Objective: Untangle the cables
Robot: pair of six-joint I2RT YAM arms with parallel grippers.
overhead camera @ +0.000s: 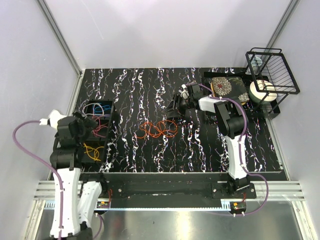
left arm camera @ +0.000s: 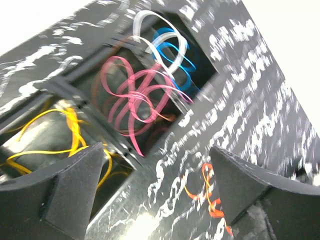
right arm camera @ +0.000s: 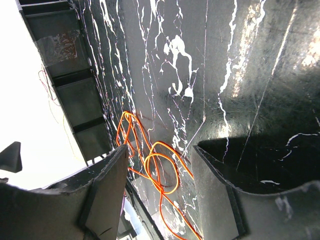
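Lifting the open, empty left gripper straight up should leave the red cable in its compartment; the right gripper hangs open beside the orange cables

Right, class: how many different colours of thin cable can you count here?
5. Orange cable loops lie on the black marbled table; the yellow cable, red cable, blue cable and pale white cable sit in the black divided box. More may be hidden underneath.

Top cam overhead, wrist cams close-up, all share orange cable
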